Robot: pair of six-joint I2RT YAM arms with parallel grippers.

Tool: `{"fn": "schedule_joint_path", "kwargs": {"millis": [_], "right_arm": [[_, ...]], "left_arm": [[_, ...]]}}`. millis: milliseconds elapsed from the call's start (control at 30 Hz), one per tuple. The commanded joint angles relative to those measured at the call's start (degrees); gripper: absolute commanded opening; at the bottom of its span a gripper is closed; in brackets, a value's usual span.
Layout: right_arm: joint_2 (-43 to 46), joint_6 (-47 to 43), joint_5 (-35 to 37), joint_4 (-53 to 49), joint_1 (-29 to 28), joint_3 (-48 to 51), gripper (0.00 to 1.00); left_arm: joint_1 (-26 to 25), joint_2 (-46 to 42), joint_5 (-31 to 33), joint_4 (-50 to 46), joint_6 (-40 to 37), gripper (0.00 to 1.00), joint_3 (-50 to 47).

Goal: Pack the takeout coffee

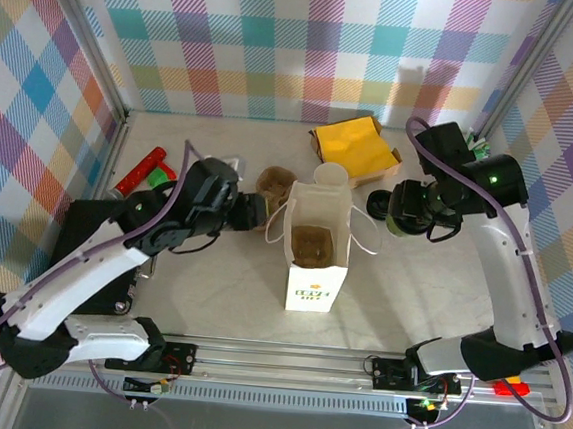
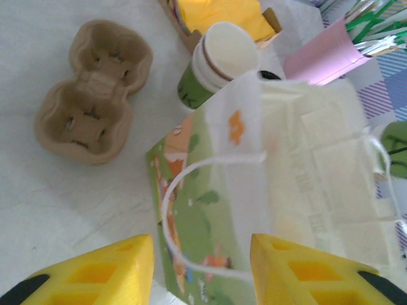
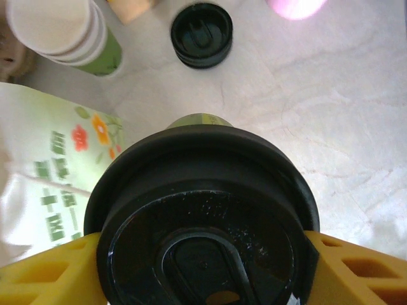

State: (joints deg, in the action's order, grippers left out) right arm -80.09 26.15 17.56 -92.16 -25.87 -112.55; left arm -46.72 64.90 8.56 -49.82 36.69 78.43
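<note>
The takeout coffee (image 3: pixel 203 222), a paper cup with a green band under a round black lid, hangs between the yellow fingers of my right gripper (image 3: pixel 203 254), which is shut on it. From above, that gripper (image 1: pixel 399 212) holds the cup (image 1: pixel 398 224) just right of the open paper bag (image 1: pixel 312 262). A brown cup carrier (image 1: pixel 312 245) sits inside the bag. My left gripper (image 2: pixel 200 267) is open at the bag's (image 2: pixel 254 190) left side. The white handle loop (image 2: pixel 184 190) lies between its fingers, unclamped.
A stack of lidless cups (image 1: pixel 331 175) stands behind the bag, with spare black lids (image 3: pixel 201 35) to its right. A second cup carrier (image 2: pixel 92 89) lies left of the cups. A box of yellow napkins (image 1: pixel 358 145) and a pink cup of sticks (image 2: pixel 324 54) stand at the back.
</note>
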Motion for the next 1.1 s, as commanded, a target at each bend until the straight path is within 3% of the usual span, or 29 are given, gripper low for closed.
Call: {"fn": "schedule_joint_path", "kwargs": {"millis": [0, 333, 567, 733, 900, 1067], "right_arm": [[-0.02, 3.89, 2.29, -10.08, -2.68, -4.19, 0.57], [-1.91, 6.61, 0.18, -10.14, -8.65, -13.37, 0.55], [-4.69, 9.44, 0.37, -10.14, -19.61, -15.3, 0.55], [-6.2, 13.77, 2.65, -10.13, -27.8, -13.91, 0.54], [-10.07, 16.69, 3.96, -10.12, -33.4, -14.36, 0.54], [-11.19, 19.51, 3.53, -10.02, -35.34, -12.01, 0.54]], "left_arm": [[0.06, -3.64, 0.13, 1.54, 1.89, 0.4, -6.05], [-4.78, -12.44, 3.03, 2.77, 2.63, 0.37, -18.15], [-6.47, -14.32, 2.85, 2.65, 3.04, 0.33, -22.42], [-11.53, -18.34, 4.27, 5.7, 6.72, 0.3, -29.14], [-16.17, -15.84, 5.05, 8.77, 9.51, 0.28, -33.19], [-19.6, -12.86, 6.23, 15.41, 9.89, 0.27, -35.19]]}}
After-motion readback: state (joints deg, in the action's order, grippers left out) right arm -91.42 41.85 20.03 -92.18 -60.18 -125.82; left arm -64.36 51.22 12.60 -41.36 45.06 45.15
